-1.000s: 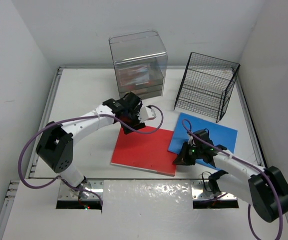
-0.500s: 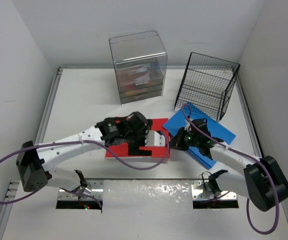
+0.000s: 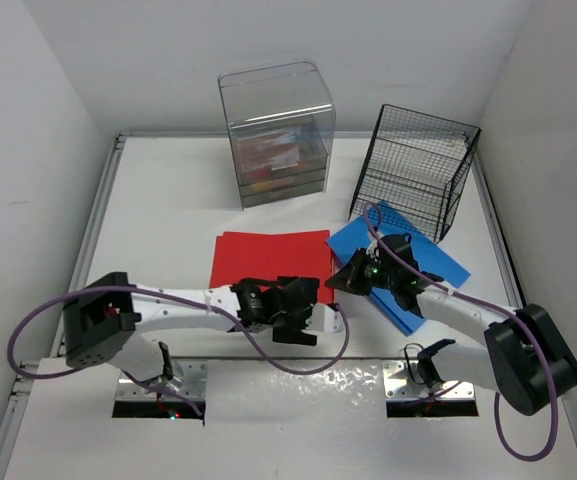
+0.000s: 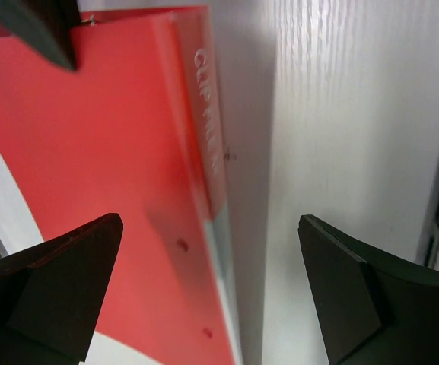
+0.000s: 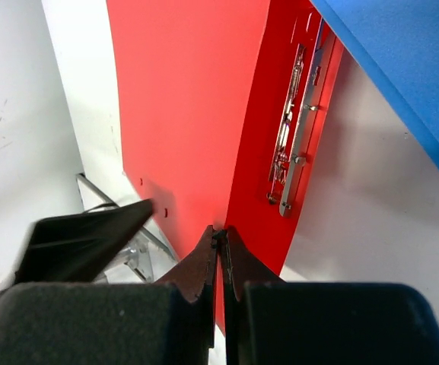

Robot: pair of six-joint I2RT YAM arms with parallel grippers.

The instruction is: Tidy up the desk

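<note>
on the desk, left arm stretches low, left fingers wide open; right fingers pinch the red folder.

In the top view the left gripper hides the near edge of the red folder, and both wrist views cut that folder off at their borders. What lies inside the clear box is too blurred to name. The right gripper covers part of the blue folder.
</note>
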